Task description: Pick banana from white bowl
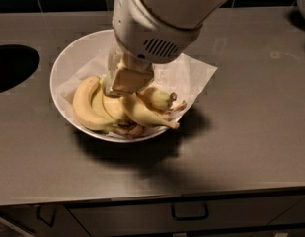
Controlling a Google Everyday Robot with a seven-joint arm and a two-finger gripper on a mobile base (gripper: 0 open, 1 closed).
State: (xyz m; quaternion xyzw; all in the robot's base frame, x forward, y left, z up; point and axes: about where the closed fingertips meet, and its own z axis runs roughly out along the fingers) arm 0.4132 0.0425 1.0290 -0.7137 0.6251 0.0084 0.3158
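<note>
The bowl is plain glossy white. The bananas are yellow, brown at the stems. The paper is white. The gripper, low over the bananas in the bowl, is cream; the arm is white with a dark slotted vent. The surface is plain matte grey-brown.

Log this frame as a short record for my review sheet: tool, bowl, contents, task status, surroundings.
tool: robot's tool low over the bowl's middle, above the bananas
bowl: large round glossy white bowl, resting on the grey countertop
contents: bunch of yellow bananas on a white paper sheet whose corner juts over the rim
status: bananas lie in the bowl, none lifted out
surroundings: dark round opening in the counter beside the bowl
</note>
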